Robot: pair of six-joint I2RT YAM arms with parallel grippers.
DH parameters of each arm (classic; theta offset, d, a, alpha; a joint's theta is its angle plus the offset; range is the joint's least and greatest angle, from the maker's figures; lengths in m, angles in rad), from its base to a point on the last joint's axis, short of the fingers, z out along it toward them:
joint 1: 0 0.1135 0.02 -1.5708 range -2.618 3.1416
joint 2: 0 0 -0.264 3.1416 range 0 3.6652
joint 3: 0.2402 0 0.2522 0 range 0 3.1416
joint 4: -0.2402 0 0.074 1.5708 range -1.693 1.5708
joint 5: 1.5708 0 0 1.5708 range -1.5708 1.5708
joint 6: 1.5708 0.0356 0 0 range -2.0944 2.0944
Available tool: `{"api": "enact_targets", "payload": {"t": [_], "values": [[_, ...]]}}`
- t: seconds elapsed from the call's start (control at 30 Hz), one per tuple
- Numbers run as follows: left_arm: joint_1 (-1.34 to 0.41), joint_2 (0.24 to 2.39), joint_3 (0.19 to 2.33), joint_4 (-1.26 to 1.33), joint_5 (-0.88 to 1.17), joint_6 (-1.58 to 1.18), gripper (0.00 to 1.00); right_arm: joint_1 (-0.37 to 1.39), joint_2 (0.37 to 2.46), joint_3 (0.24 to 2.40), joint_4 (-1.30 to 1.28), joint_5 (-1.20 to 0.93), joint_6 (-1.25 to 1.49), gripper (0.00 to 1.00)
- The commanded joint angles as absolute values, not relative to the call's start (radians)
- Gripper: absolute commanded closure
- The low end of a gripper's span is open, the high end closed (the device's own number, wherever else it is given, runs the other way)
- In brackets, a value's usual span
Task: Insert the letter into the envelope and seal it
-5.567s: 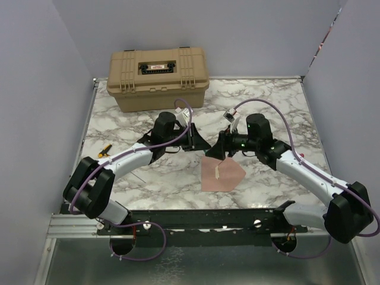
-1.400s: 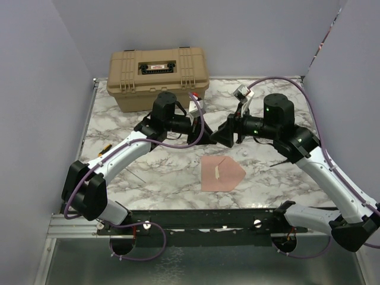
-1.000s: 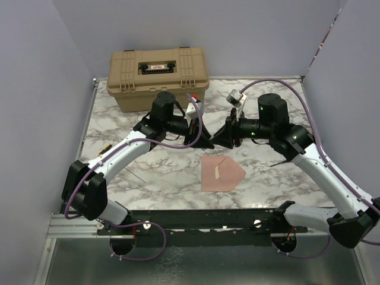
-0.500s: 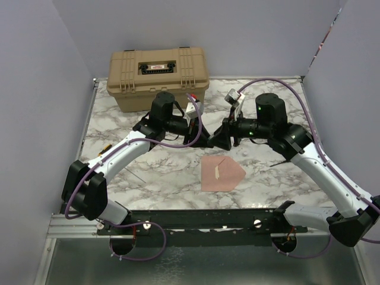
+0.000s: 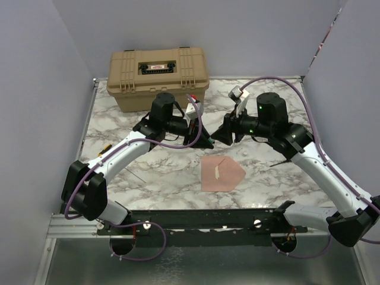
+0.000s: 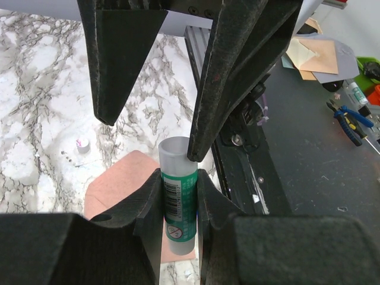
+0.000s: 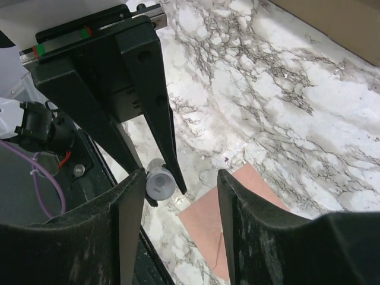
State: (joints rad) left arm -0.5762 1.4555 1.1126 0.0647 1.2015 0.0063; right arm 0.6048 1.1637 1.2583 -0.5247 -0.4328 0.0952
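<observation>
Envelope (image 5: 222,173) below the hands, unsealed; letter unseen, probably inside.
Left hand (image 6: 178,181) grips glue stick (image 6: 178,208); right hand (image 7: 181,184) open at its cap (image 7: 159,183).

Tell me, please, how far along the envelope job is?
No loose letter shows, so it may already be inside the envelope, whose flap lies open. In hand: the left pincer grips a glue stick, and the open right pincer is at its cap. Uncapping, gluing and sealing remain.
</observation>
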Motion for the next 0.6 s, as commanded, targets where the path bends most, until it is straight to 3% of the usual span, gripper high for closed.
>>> {"api": "enact_targets", "payload": {"t": [0.0, 0.23, 0.43, 0.57], "values": [[-0.575, 1.432, 1.11, 0.083, 1.252, 0.028, 1.0, 0.603, 1.172, 1.265, -0.56, -0.424, 0.069, 0.5], [-0.575, 1.432, 1.109, 0.082, 1.214, 0.022, 1.0, 0.604, 1.19, 1.248, -0.548, -0.548, 0.064, 0.58], [-0.575, 1.432, 1.112, 0.082, 1.163, 0.023, 1.0, 0.604, 1.22, 1.246, -0.554, -0.503, 0.095, 0.76], [-0.575, 1.421, 1.121, 0.083, 1.006, 0.017, 1.0, 0.604, 1.24, 1.237, -0.517, -0.503, 0.147, 0.89]]}}
